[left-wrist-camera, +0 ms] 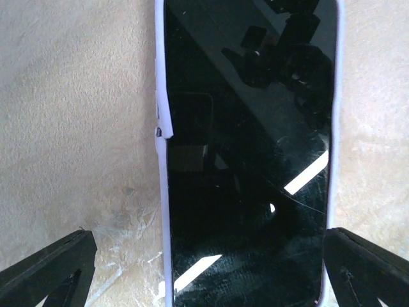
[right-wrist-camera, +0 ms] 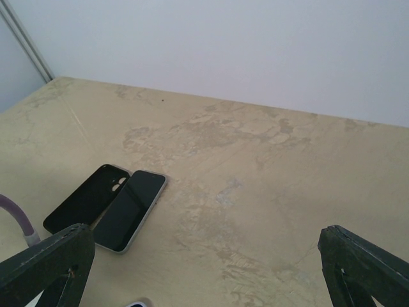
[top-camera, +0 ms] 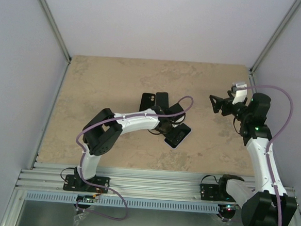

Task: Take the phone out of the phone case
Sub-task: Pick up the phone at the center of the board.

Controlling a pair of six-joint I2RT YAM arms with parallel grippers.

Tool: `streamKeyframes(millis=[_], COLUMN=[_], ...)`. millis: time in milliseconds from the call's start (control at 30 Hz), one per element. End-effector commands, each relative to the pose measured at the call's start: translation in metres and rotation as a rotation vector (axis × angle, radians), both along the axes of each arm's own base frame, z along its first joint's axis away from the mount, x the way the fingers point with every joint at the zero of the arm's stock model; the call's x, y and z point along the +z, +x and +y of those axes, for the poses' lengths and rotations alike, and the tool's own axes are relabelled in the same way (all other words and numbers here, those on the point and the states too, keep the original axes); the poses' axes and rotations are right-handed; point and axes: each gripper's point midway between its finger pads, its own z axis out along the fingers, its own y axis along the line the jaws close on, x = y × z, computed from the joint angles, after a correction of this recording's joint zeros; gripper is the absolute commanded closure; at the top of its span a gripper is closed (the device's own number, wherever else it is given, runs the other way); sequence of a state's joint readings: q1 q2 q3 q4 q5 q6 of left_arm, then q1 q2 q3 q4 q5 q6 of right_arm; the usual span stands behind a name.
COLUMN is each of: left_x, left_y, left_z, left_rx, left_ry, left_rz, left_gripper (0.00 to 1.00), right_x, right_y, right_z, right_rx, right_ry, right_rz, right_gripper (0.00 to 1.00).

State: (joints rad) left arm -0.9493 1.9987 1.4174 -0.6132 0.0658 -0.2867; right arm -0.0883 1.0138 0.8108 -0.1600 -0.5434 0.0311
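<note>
Left end effector [left-wrist-camera: 206, 272] splayed astride cased phone [left-wrist-camera: 249, 160]; black case [right-wrist-camera: 86, 198] nearby.

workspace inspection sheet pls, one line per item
surface: beige marbled table, bare apart from the things below
job's things: phone lying screen up inside its pale case, not yet taken out
clutter: black case, empty, and a second phone side by side farther back
grippers: left fingers open, one on each side of the cased phone, not touching it; right fingers open, holding nothing, raised on the right
cables: purple cable loops above the left arm; another arcs along the right arm
surroundings: white walls, metal rails at the near edge
</note>
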Motion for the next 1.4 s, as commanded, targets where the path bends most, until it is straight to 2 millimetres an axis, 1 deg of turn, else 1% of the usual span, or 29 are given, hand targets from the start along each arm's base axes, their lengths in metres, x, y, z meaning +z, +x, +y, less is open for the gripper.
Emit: streamKeyframes(millis=[0, 200, 367, 500, 633, 800, 933, 1067, 1133, 1200, 1300, 1367], left_x=[-0.002, -0.007, -0.014, -0.024, -0.04, -0.053, -0.064, -0.073, -0.071, -0.064, -0.046, -0.028], left_y=[0.008, -0.003, -0.007, -0.009, -0.015, -0.009, 0.0, 0.003, 0.003, 0.005, 0.013, 0.024], left_z=[-0.009, -0.02, -0.024, -0.021, -0.017, -0.009, 0.002, 0.008, 0.008, 0.005, 0.002, 0.002], left_rx=[0.037, 0.004, -0.009, -0.017, -0.015, 0.01, 0.033, 0.039, 0.041, 0.039, 0.052, 0.077], left_ry=[0.008, -0.002, 0.003, 0.044, 0.081, 0.144, 0.225, 0.268, 0.264, 0.253, 0.233, 0.21], left_rz=[-0.046, -0.054, -0.051, -0.085, -0.066, -0.089, -0.134, -0.142, -0.143, -0.155, -0.197, -0.227], left_gripper=[0.0, 0.0, 0.01, 0.01, 0.01, 0.02, 0.08, 0.15, 0.19, 0.24, 0.34, 0.39], right_x=[0.0, -0.002, -0.004, -0.004, -0.003, -0.004, -0.004, -0.004, -0.003, -0.003, -0.002, -0.002], right_y=[0.002, 0.003, 0.003, 0.003, 0.002, 0.002, 0.002, 0.002, 0.002, 0.003, 0.004, 0.005], right_z=[0.001, 0.001, 0.002, 0.002, 0.002, 0.002, 0.001, 0.001, 0.001, 0.0, 0.0, 0.002], right_rx=[0.012, 0.013, 0.015, 0.017, 0.018, 0.016, 0.014, 0.013, 0.011, 0.007, 0.005, 0.014], right_ry=[0.022, 0.022, 0.022, 0.022, 0.021, 0.02, 0.02, 0.018, 0.016, 0.014, 0.019, 0.029], right_rz=[-0.001, 0.002, 0.002, 0.003, -0.001, -0.003, -0.001, 0.0, -0.001, -0.002, 0.001, 0.009], right_gripper=[0.02, 0.02, 0.02, 0.02, 0.02, 0.02, 0.02, 0.02, 0.02, 0.02, 0.02, 0.02])
